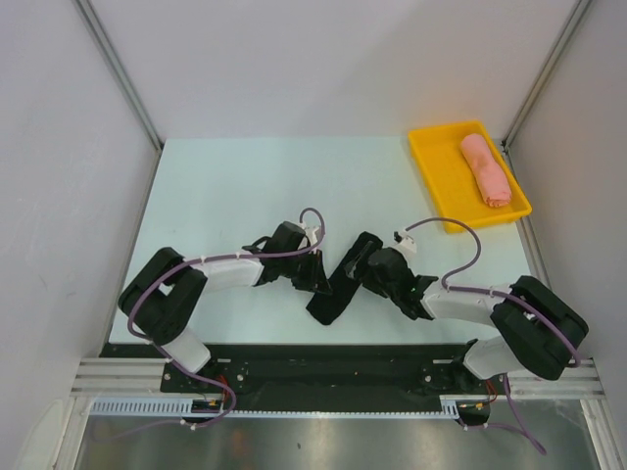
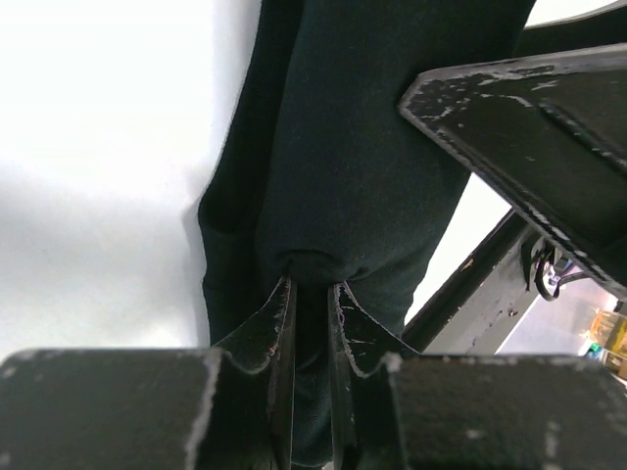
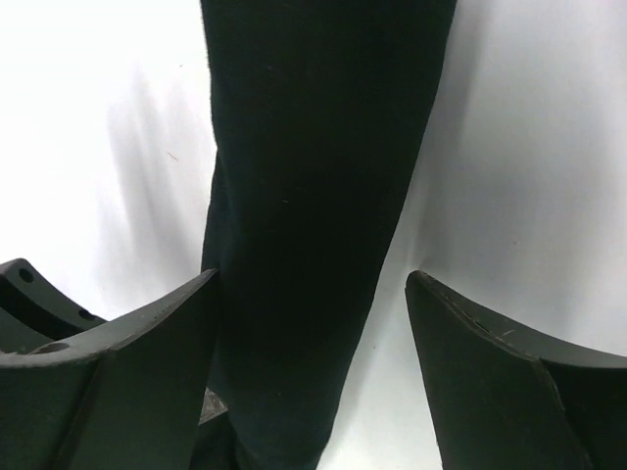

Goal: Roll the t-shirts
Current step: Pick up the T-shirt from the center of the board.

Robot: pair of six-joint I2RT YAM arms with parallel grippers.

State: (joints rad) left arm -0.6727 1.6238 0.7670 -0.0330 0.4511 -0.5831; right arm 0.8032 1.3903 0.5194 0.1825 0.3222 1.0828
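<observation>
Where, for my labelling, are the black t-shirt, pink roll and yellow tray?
black t-shirt [image 1: 335, 294]: top view, lower mid-length.
pink roll [image 1: 487, 171]: top view, its middle.
yellow tray [image 1: 443, 166]: top view, bare floor.

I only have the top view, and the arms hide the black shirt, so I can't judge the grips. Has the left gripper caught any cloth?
Observer: Yes. Its wrist camera shows the left gripper nearly shut, pinching a fold of the black shirt.
Operator: And the right one?
Observer: The right gripper is open and straddles the shirt. White table shows between the cloth and one finger.
</observation>
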